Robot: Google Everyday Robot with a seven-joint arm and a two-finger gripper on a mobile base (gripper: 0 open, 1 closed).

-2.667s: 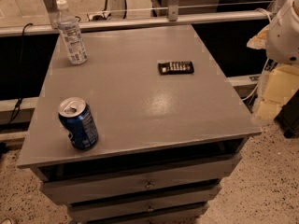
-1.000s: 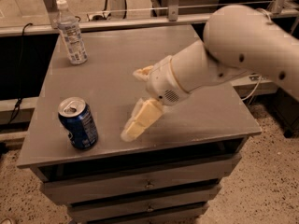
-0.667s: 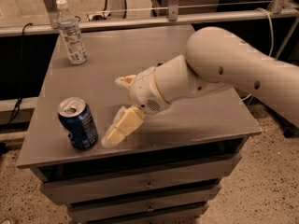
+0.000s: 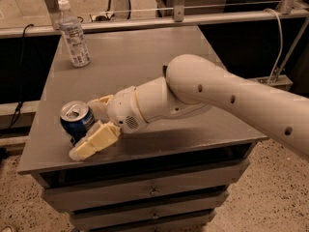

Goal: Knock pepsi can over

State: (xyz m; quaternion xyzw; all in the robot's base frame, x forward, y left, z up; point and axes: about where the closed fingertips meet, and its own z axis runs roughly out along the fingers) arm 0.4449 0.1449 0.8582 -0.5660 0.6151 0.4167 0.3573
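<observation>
The pepsi can [image 4: 76, 122], blue with a silver top, is near the front left corner of the grey table [image 4: 145, 57]. It stands upright. My gripper [image 4: 85, 128] has reached in from the right and is open. One cream finger [image 4: 95, 141] lies in front of the can against its lower side. The other finger [image 4: 98, 103] is just behind the can. The white arm [image 4: 212, 91] stretches across the table from the right.
A clear plastic water bottle [image 4: 75, 35] stands at the back left of the table. A metal rail [image 4: 203, 17] runs behind the table. Drawers [image 4: 149, 190] sit under the tabletop. The table's front edge is close to the can.
The arm has swept left across the table from the right side. The gripper has reached the can and now touches it. The black remote is now hidden behind the arm.
</observation>
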